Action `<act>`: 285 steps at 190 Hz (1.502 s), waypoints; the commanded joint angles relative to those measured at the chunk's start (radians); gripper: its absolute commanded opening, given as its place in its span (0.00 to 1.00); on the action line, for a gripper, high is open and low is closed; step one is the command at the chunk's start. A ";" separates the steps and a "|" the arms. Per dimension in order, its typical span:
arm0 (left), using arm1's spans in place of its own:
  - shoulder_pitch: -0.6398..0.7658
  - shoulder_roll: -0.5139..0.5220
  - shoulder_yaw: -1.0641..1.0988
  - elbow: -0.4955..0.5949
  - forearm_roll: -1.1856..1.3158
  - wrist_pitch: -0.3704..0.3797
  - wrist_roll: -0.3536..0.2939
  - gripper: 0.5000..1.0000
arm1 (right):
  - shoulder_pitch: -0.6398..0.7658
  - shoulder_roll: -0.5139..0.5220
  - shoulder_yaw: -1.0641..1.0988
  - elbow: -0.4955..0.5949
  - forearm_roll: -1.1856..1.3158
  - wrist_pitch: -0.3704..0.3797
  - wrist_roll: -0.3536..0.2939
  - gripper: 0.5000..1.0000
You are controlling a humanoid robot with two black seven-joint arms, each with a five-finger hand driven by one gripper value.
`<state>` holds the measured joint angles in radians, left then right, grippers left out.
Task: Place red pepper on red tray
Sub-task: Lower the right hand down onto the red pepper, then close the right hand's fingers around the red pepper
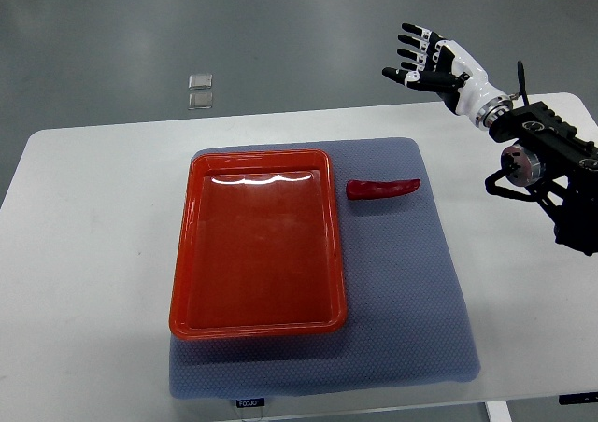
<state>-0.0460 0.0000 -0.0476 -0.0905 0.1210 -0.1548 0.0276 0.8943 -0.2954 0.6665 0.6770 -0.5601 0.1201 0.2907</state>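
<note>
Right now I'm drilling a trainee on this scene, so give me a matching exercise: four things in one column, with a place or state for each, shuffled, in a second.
Things:
1. red pepper
2. red tray
3. right hand
4. blue mat

Places or states:
A. raised past the table's far edge, fingers spread
B. directly on the white table
C. holds nothing
D. on the mat, right of the tray

Pairs: 1-D, 2-C, 3-A, 4-B

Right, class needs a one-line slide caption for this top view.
Open right hand raised beyond table; red pepper lies beside empty red tray.
</note>
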 commanded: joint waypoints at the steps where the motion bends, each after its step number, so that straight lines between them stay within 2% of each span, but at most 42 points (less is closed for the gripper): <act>1: 0.000 0.000 0.000 0.000 0.000 0.000 0.000 1.00 | 0.035 -0.044 -0.073 0.018 -0.024 0.004 -0.002 0.79; 45: 0.000 0.000 0.000 0.000 0.000 0.000 0.000 1.00 | 0.149 -0.102 -0.346 0.130 -0.070 0.004 -0.001 0.82; 89: 0.000 0.000 0.000 0.000 0.000 0.000 0.000 1.00 | 0.270 -0.123 -0.600 0.237 -0.300 0.004 -0.002 0.83; 150: 0.000 0.000 0.000 0.000 0.000 0.000 0.000 1.00 | 0.298 -0.117 -0.794 0.242 -0.440 0.004 -0.013 0.82; 179: 0.000 0.000 0.000 0.000 0.000 0.000 0.000 1.00 | 0.288 -0.120 -0.818 0.230 -0.446 -0.034 -0.074 0.81; 208: 0.000 0.000 0.000 0.000 0.000 0.000 0.000 1.00 | 0.285 -0.117 -0.889 0.225 -0.446 -0.085 -0.091 0.79; 233: 0.000 0.000 0.000 0.000 0.000 0.000 0.000 1.00 | 0.265 -0.107 -0.895 0.222 -0.446 -0.099 -0.093 0.78; 257: 0.000 0.000 0.000 0.000 0.000 0.000 0.000 1.00 | 0.261 -0.103 -0.895 0.207 -0.446 -0.120 -0.099 0.67; 285: 0.000 0.000 0.000 0.000 0.000 0.000 0.000 1.00 | 0.248 -0.097 -0.897 0.180 -0.448 -0.132 -0.110 0.60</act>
<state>-0.0460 0.0000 -0.0475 -0.0905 0.1211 -0.1550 0.0276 1.1487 -0.3989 -0.2298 0.8725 -1.0077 -0.0052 0.1857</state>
